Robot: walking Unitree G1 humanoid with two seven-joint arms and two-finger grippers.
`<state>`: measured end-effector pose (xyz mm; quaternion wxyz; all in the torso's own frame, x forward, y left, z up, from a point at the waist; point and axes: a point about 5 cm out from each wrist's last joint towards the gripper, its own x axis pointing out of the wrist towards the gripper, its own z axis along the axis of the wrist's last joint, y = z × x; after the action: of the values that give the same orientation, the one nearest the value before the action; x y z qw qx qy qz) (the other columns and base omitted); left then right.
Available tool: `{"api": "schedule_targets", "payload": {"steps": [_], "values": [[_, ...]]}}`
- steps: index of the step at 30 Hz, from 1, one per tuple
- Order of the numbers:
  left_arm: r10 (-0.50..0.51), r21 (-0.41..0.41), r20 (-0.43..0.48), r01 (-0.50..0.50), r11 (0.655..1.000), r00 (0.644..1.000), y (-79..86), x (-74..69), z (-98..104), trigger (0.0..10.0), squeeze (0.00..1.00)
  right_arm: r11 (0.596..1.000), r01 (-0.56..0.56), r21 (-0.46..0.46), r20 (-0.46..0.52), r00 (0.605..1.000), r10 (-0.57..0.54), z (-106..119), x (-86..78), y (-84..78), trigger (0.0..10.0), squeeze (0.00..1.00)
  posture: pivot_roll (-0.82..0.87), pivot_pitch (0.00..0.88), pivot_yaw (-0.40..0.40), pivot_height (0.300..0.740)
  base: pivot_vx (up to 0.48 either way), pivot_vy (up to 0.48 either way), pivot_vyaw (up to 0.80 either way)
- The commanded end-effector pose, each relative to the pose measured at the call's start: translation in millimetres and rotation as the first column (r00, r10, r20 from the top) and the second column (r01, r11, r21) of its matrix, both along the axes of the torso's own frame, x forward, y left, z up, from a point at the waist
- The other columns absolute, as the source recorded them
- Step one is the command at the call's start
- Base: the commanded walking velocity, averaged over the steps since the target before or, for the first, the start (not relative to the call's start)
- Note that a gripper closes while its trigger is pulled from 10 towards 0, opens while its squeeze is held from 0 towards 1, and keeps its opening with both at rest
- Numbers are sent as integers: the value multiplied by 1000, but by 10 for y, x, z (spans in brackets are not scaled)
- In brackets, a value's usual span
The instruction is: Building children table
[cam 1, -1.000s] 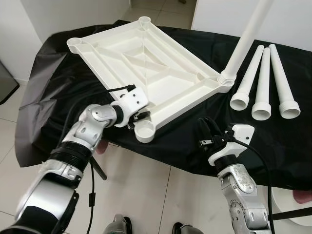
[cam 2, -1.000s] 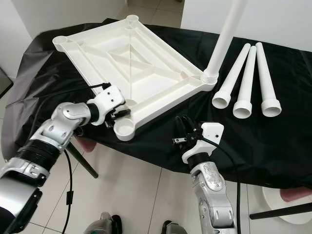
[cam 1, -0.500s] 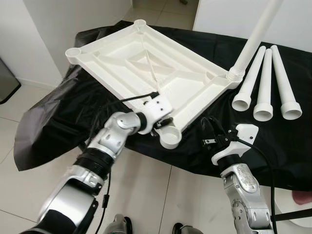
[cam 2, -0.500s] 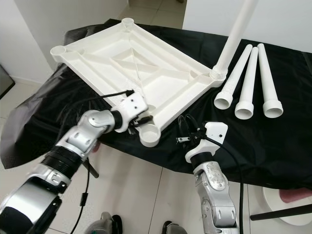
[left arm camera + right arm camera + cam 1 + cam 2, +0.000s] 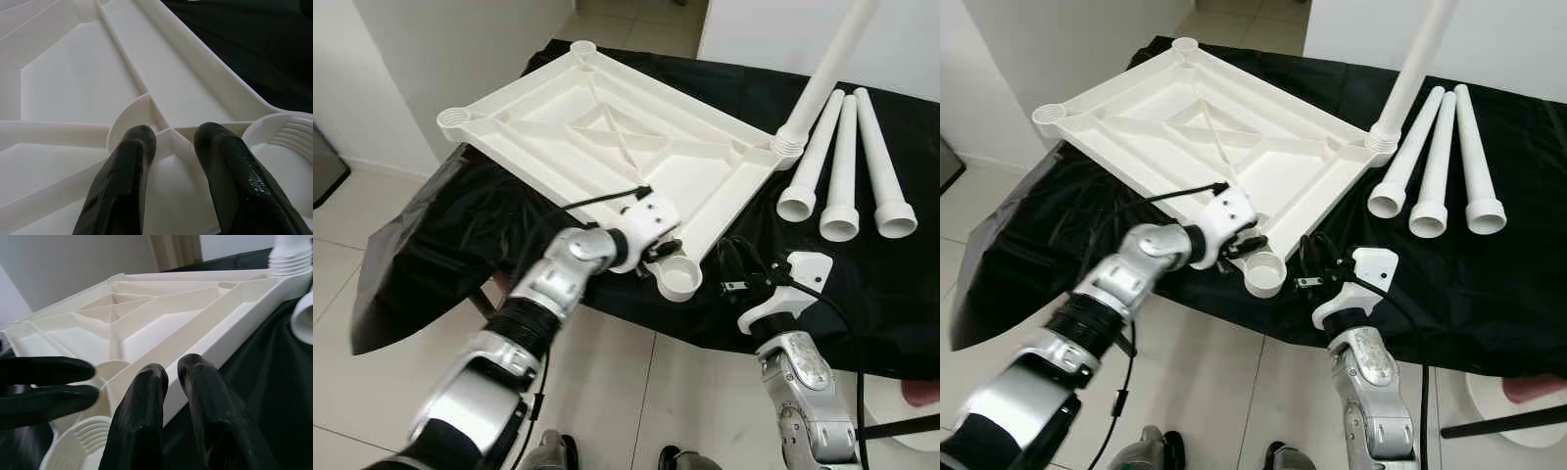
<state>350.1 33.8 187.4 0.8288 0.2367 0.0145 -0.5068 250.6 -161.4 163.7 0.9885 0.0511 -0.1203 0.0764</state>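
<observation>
No readable brand, label or writing anywhere. Left gripper [image 5: 658,257] fingers apart over near corner of inverted white tabletop [image 5: 607,137], beside corner socket [image 5: 678,279], on black cloth [image 5: 470,211]. Right gripper [image 5: 736,266] nearly closed, empty, near that socket; three loose legs [image 5: 847,162] right.

Two silver arms on show, both built from rounded, polished metal segments with ribbed black bands at the joints. The left arm [image 5: 533,313] carries a thin black cable looping from its forearm up to a white wrist housing dotted with small dark screw holes. The right arm [image 5: 803,392] wears the same angular white housing, a black cable curving past it. The left gripper [image 5: 171,161] and the right gripper [image 5: 171,401] each have two glossy, rounded black fingers.
</observation>
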Motion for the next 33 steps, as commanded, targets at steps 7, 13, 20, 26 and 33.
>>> {"api": "schedule_targets", "payload": {"steps": [7,13,20,26,33], "values": [[-93,-16,-8,93,996,996,189,1,125,10000,0,992,123,-1,-30,992,-123,-131,-43,-133,10000,0,-10,151,13,740,0,0,0],[-97,9,19,97,995,995,224,27,126,10000,1000,994,104,-15,-66,992,-105,-218,-115,-103,10000,0,-20,141,4,740,0,0,0],[-63,76,37,60,995,997,199,122,87,10000,0,995,95,-23,-86,992,-97,-274,-185,-101,10000,0,-27,134,1,740,0,0,0],[62,169,68,-73,983,996,193,285,34,10000,0,996,92,-20,-89,992,-93,-282,-204,-85,10000,0,-34,137,11,740,0,0,0],[73,218,132,-100,971,989,160,349,90,10000,0,995,98,-11,-81,992,-99,-267,-197,-75,10000,0,-39,142,22,740,0,0,0]]}}
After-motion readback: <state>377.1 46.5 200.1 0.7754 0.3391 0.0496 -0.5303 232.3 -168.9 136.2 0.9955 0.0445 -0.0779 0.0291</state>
